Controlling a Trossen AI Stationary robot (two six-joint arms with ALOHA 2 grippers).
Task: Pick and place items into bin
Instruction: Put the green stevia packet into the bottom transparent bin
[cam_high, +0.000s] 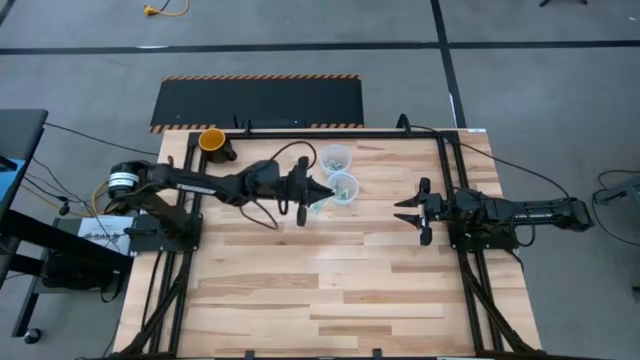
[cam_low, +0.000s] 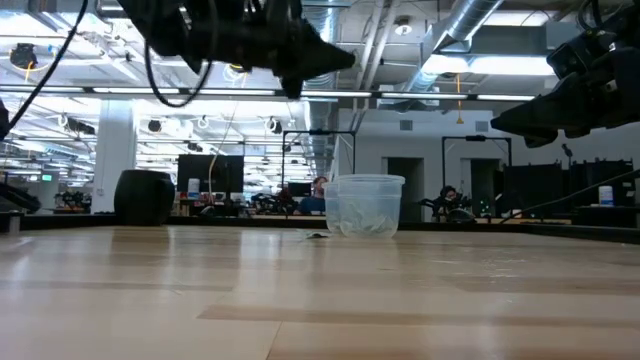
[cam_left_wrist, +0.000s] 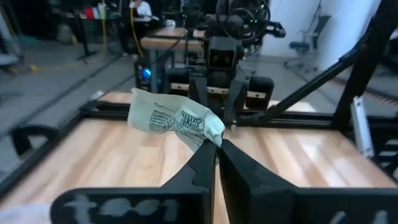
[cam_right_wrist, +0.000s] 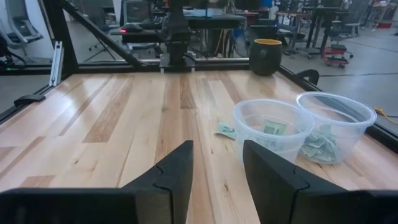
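My left gripper (cam_left_wrist: 216, 144) is shut on a small green-and-white packet (cam_left_wrist: 168, 118). It hangs high above the table (cam_low: 330, 58), level, beside the nearer of two clear plastic cups (cam_high: 343, 187). That cup (cam_right_wrist: 273, 132) holds one packet (cam_right_wrist: 272, 129). The farther cup (cam_right_wrist: 336, 121) holds several packets (cam_right_wrist: 320, 146). Which cup is the bin I cannot tell. One more packet (cam_right_wrist: 225, 129) lies flat on the wood beside the near cup (cam_high: 318, 207). My right gripper (cam_right_wrist: 217, 171) waits open at the table's right (cam_high: 410, 210), with nothing between its fingers. My left gripper pinches the packet by one end (cam_left_wrist: 211, 134) between its two fingertips. The fingers lie level and come from the table's left side. The crumpled packet sticks out sideways from the tips, lifted clear of the table and the cups.
A dark cup with a yellow inside (cam_high: 212, 140) stands at the far left corner. Black frame rails (cam_high: 448, 170) run along the table's edges. Bare wood (cam_high: 330, 290) fills the near half of the table.
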